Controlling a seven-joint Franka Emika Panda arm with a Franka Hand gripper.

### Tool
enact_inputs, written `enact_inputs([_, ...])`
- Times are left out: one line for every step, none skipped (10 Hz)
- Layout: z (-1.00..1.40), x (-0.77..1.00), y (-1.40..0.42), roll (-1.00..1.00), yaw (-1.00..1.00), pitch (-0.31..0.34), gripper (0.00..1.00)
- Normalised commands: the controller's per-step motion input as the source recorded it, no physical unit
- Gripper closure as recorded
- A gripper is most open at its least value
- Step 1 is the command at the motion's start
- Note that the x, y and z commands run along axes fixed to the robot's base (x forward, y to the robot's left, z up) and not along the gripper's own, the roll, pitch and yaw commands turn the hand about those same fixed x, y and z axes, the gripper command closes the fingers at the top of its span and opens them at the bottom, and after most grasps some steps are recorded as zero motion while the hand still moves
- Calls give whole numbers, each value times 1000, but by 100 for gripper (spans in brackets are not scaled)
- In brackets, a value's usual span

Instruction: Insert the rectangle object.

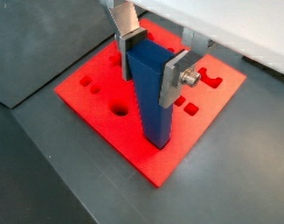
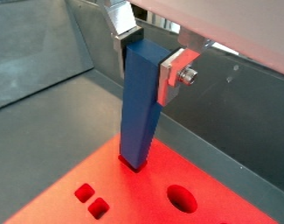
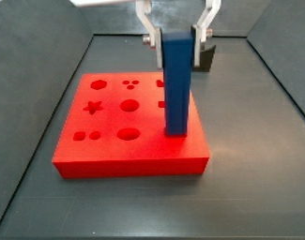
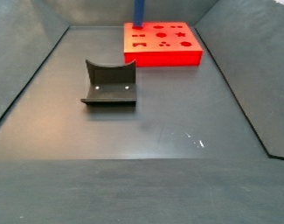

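My gripper (image 3: 176,39) is shut on the top of the rectangle object (image 3: 177,86), a long blue bar held upright. The bar also shows in both wrist views (image 1: 151,96) (image 2: 139,105), between the silver fingers (image 1: 176,77) (image 2: 171,77). Its lower end meets the top of the flat red block (image 3: 111,131) near that block's right front corner in this side view. I cannot tell whether the end has entered a hole. In a side view the red block (image 4: 168,54) lies far back and only a strip of the bar (image 4: 139,10) shows at the frame's edge.
The red block has several shaped holes: round ones (image 1: 118,110), small squares (image 2: 90,199) and a star (image 3: 93,106). The dark fixture (image 4: 109,83) stands on the grey floor apart from the block. Grey walls (image 4: 27,79) enclose the floor.
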Motion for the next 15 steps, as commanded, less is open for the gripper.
enact_inputs([0, 94, -106, 216, 0, 16, 100])
enact_inputs([0, 34, -120, 201, 0, 0, 100])
enact_inputs([0, 0, -94, 220, 0, 0, 100])
enact_inputs([-49, 0, 0, 239, 43, 0, 100])
enact_inputs([-123, 0, 0, 280, 114, 0, 100])
enact_inputs([-143, 0, 0, 274, 91, 0, 100])
enact_inputs([0, 0, 0, 111, 34, 0, 100])
enact_inputs([0, 0, 0, 0, 0, -10, 100])
enact_inputs([-66, 37, -43, 7, 0, 0, 100])
enact_inputs([-169, 200, -54, 74, 0, 0, 100])
enact_inputs([-151, 166, -20, 77, 0, 0, 100])
enact_inputs([-146, 94, -17, 89, 0, 0, 100])
enact_inputs([-109, 54, -34, 86, 0, 0, 100])
enact_inputs([-86, 23, -83, 91, 0, 0, 100])
enact_inputs([-77, 11, -120, 100, 0, 0, 100])
